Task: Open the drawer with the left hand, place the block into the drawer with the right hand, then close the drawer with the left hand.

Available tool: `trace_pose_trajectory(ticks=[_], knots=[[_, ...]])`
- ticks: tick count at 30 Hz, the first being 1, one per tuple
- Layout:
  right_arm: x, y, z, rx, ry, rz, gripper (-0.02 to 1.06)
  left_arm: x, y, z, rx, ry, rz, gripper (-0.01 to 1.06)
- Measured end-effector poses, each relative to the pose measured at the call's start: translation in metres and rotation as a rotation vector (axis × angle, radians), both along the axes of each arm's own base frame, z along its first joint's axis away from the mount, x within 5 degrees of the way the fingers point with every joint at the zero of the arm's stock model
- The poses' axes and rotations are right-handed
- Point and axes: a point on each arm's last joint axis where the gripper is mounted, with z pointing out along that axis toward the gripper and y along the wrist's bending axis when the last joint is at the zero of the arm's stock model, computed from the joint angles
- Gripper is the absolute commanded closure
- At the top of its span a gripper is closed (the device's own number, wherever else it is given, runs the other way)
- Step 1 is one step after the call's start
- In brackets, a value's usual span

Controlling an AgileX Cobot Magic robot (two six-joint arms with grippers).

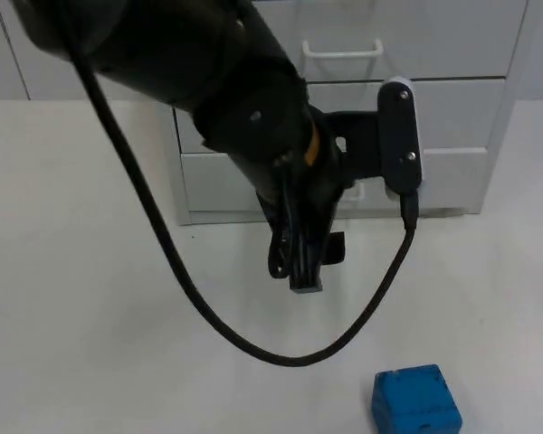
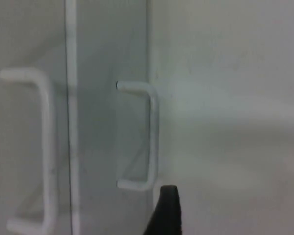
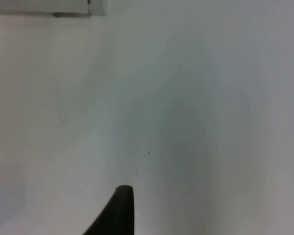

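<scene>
Table [image 1: 81, 298]: big, white and flat.
Drawer cabinet [image 1: 489, 136]: white, at the back of the table, all drawers closed.
Left gripper [image 1: 300, 262]: it hangs over the table, just in front of the bottom drawer [image 1: 217, 181]. Its fingers are partly open.
Drawer handles: two white handles; the nearer one [image 2: 149, 137] sits just past the black fingertip [image 2: 166, 210].
Block [image 1: 416, 400]: blue, on the table near the front edge, well apart from the cabinet and the left gripper.
</scene>
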Motion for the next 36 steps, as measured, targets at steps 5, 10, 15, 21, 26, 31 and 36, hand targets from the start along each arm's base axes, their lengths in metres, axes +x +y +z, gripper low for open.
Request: trace_pose_trajectory(ticks=[5, 10, 15, 21, 26, 31, 36], knots=[[0.0, -0.001, 0.0, -0.008, -0.006, 0.001, -0.01, 0.012, -0.008, -0.016, 0.055, -0.024, -0.046, 0.34], [0.0, -0.001, 0.0, -0.008, -0.006, -0.002, -0.01, 0.025, -0.017, -0.024, 0.089, -0.041, -0.05, 0.34], [0.001, -0.001, 0.001, -0.01, -0.013, -0.003, -0.01, 0.032, -0.019, -0.028, 0.117, -0.084, -0.051, 0.34], [0.001, -0.001, 0.001, -0.012, -0.015, -0.002, -0.01, 0.037, -0.021, -0.039, 0.153, -0.107, -0.071, 0.34], [0.001, -0.001, 0.001, -0.012, -0.015, -0.002, -0.01, 0.041, -0.024, -0.048, 0.153, -0.104, -0.061, 0.34], [0.001, -0.001, 0.001, -0.012, -0.015, -0.002, -0.01, 0.044, -0.027, -0.058, 0.144, -0.105, -0.053, 0.35], [0.001, -0.001, 0.001, -0.003, -0.017, -0.013, -0.01, 0.045, -0.027, -0.061, 0.153, -0.107, -0.053, 0.66]])
